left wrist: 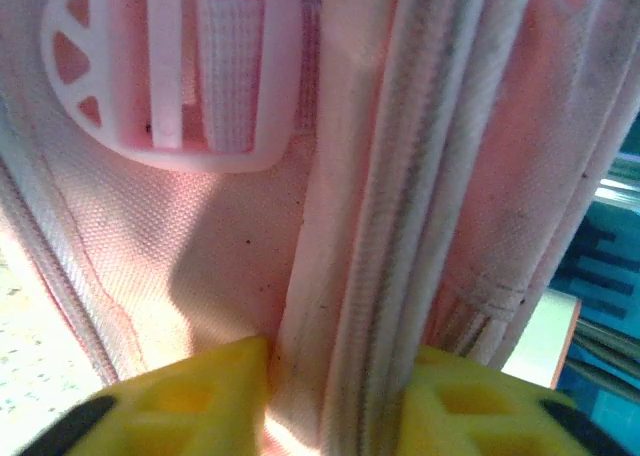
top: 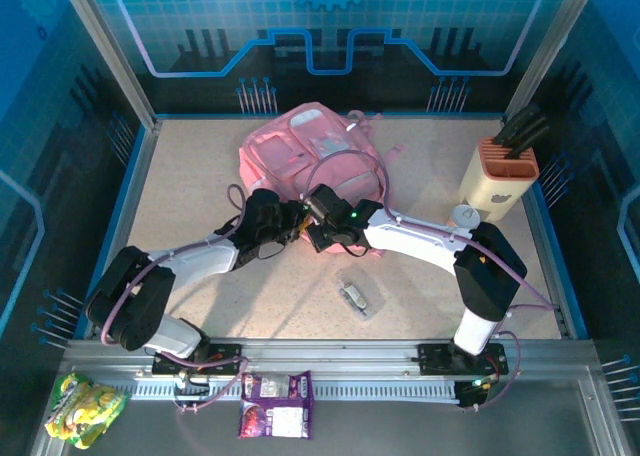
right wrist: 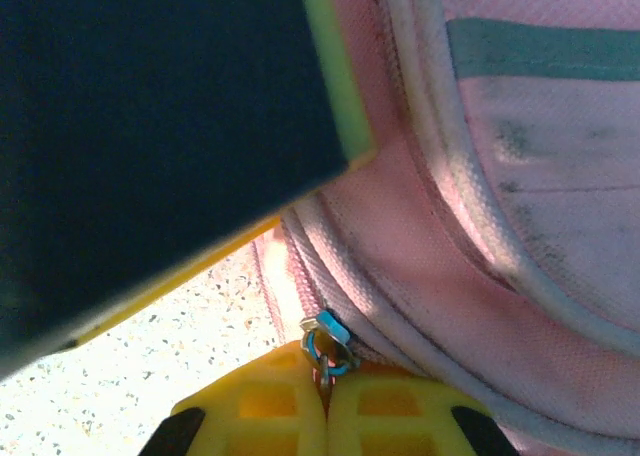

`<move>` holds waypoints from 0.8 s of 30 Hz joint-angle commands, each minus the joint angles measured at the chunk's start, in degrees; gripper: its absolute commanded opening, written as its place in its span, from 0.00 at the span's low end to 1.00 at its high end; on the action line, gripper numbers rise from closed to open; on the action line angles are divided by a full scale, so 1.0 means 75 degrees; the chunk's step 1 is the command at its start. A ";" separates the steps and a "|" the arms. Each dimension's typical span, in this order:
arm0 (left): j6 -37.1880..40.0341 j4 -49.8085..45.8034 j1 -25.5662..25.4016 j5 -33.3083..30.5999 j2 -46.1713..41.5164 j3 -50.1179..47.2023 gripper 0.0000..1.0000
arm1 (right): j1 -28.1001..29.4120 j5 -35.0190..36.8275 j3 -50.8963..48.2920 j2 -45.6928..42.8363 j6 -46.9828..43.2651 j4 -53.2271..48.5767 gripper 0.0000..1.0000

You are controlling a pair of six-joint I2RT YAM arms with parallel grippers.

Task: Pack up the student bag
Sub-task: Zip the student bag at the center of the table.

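The student bag (top: 305, 146), pink with pale front panels, lies flat at the back middle of the table. Both grippers meet at its near edge. My left gripper (top: 291, 220) is closing on a fold of the bag's piped seam (left wrist: 400, 226), which fills the gap between the yellow fingers (left wrist: 200, 396). A white strap buckle (left wrist: 170, 71) lies just beyond. My right gripper (top: 318, 208) is shut on the small metal zip pull (right wrist: 328, 344), its yellow fingers (right wrist: 260, 401) pressed together at the bag's zip line (right wrist: 400, 306).
A beige holder (top: 498, 176) with black handles stands at the back right, with a white lid (top: 465, 216) in front of it. A small clear packet (top: 355, 296) lies on the near table. Two snack packets (top: 275, 404) (top: 85, 406) rest by the front rail.
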 commanded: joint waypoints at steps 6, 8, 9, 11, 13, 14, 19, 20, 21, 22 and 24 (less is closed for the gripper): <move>0.0262 -0.0264 -0.0053 -0.0544 0.0101 0.0300 0.00 | 0.0066 0.0043 0.0144 -0.0054 -0.0031 -0.0159 0.00; 0.0450 -0.0525 0.0016 -0.0589 0.0006 0.0343 0.00 | 0.0072 0.0186 0.0103 -0.0117 -0.0002 -0.0311 0.00; 0.0503 -0.0640 0.0059 -0.0601 -0.0044 0.0351 0.00 | 0.0072 0.0270 0.0072 -0.0148 -0.0001 -0.0383 0.00; 0.0751 -0.0703 0.0199 -0.0580 -0.0147 0.0332 0.00 | 0.0059 0.0374 -0.0064 -0.0266 0.0015 -0.0547 0.00; 0.0990 -0.0959 0.0349 -0.0542 -0.0193 0.0391 0.00 | 0.0027 0.0445 -0.0369 -0.0419 0.0033 -0.0506 0.00; 0.1069 -0.1075 0.0415 -0.0516 -0.0227 0.0408 0.00 | -0.0028 0.0456 -0.0551 -0.0512 0.0074 -0.0473 0.00; 0.1256 -0.1038 0.0763 -0.0271 -0.0322 0.0241 0.00 | -0.0507 0.0443 -0.1219 -0.0973 0.0181 -0.0504 0.00; 0.1369 -0.1074 0.0828 -0.0192 -0.0333 0.0255 0.00 | -0.0635 0.0447 -0.1348 -0.1107 0.0157 -0.0483 0.00; 0.1480 -0.1145 0.0880 -0.0109 -0.0335 0.0291 0.00 | -0.0740 0.0443 -0.1443 -0.1201 0.0118 -0.0447 0.00; 0.1630 -0.1206 0.0940 0.0001 -0.0329 0.0347 0.00 | -0.0880 0.0422 -0.1530 -0.1290 0.0049 -0.0419 0.00; 0.1907 -0.1404 0.1045 0.0173 -0.0300 0.0494 0.00 | -0.1125 0.0411 -0.1599 -0.1379 -0.0120 -0.0422 0.00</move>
